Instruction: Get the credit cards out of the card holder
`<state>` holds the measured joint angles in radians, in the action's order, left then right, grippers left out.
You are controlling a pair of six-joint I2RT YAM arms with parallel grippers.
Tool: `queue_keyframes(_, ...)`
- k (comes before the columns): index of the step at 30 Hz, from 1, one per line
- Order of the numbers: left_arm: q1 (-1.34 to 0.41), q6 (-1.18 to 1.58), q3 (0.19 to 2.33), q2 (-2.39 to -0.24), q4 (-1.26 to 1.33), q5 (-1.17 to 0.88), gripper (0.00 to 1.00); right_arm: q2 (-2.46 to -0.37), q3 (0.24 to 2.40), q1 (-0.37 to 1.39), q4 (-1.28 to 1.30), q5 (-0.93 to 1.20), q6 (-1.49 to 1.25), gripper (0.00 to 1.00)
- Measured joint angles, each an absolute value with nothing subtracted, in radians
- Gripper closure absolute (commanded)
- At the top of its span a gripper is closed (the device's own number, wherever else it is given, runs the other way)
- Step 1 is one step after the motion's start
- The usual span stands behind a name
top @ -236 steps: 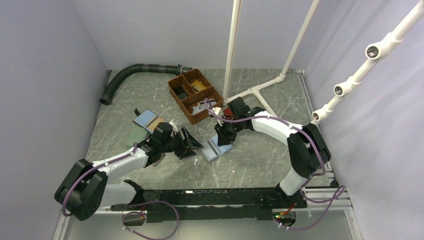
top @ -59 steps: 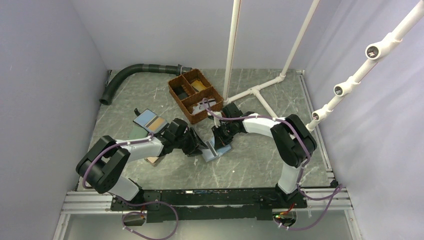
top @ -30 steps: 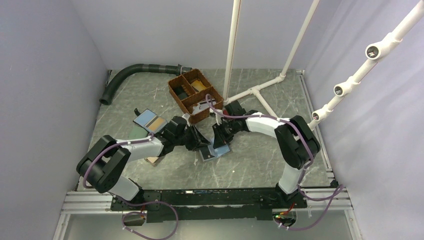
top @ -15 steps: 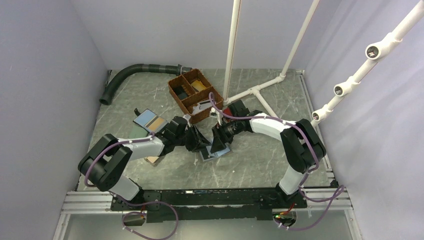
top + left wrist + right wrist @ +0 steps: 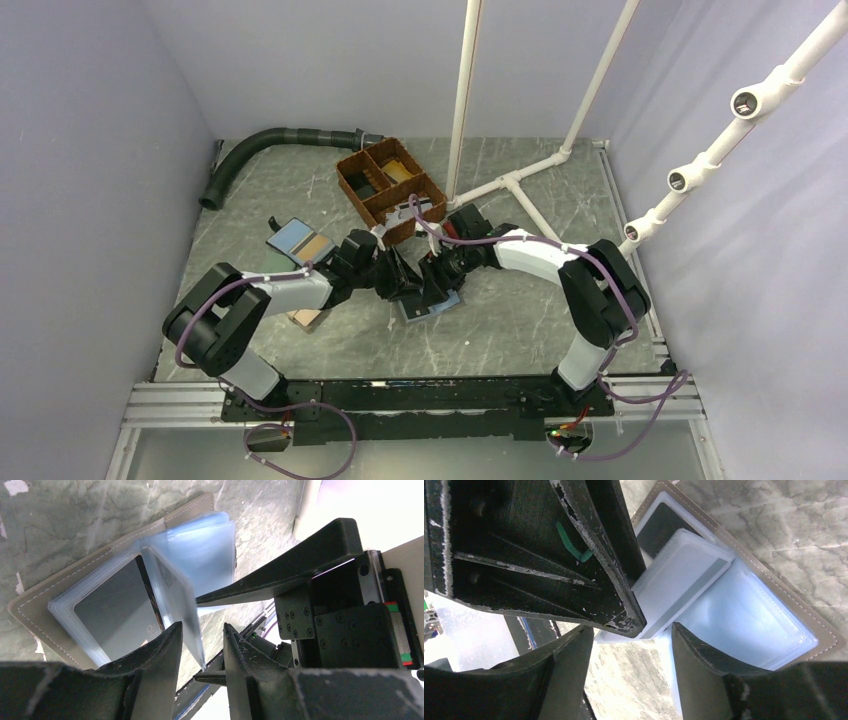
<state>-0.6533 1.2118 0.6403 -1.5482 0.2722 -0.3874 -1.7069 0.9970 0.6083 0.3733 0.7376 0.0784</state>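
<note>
Down on the worktop (image 5: 520, 320), the card holder (image 5: 430, 308) lies open and flat near the middle, on the near side of the brown divided tray (image 5: 390, 190). The two hands meet directly over it. The left hand (image 5: 408, 289) comes in from the left and the right hand (image 5: 437, 288) from the far right, with their tips close together.

In the left wrist view, the holder's taupe border (image 5: 45, 600) frames a fan of clear sleeves, and one of the credit cards (image 5: 115, 615), dark-faced, sits in a sleeve. A single sleeve leaf (image 5: 172, 587) stands up into the narrow gap of the left hand (image 5: 202, 630), whose fingers are slightly apart. The right hand (image 5: 629, 635) is spread wide, straddling the raised stack of sleeves above the holder (image 5: 774, 580).
</note>
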Motion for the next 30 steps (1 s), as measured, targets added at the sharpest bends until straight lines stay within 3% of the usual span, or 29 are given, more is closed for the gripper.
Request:
queue_keyframes(6, -0.653, 1.208, 0.64, -1.551, 0.258, -0.387, 0.58, -1.707, 0.997, 0.607, 0.374, 0.723, 0.07, 0.55)
queue_keyframes(14, -0.649, 1.193, 0.64, -1.549, 0.203, -0.368, 0.48, -1.707, 0.997, 0.589, 0.373, 0.731, 0.066, 0.58)
queue_keyframes(30, -0.64, 1.191, 0.627, -1.449, 0.202, -0.316, 0.43, -1.707, 0.997, 0.558, 0.372, 0.769, 0.047, 0.59)
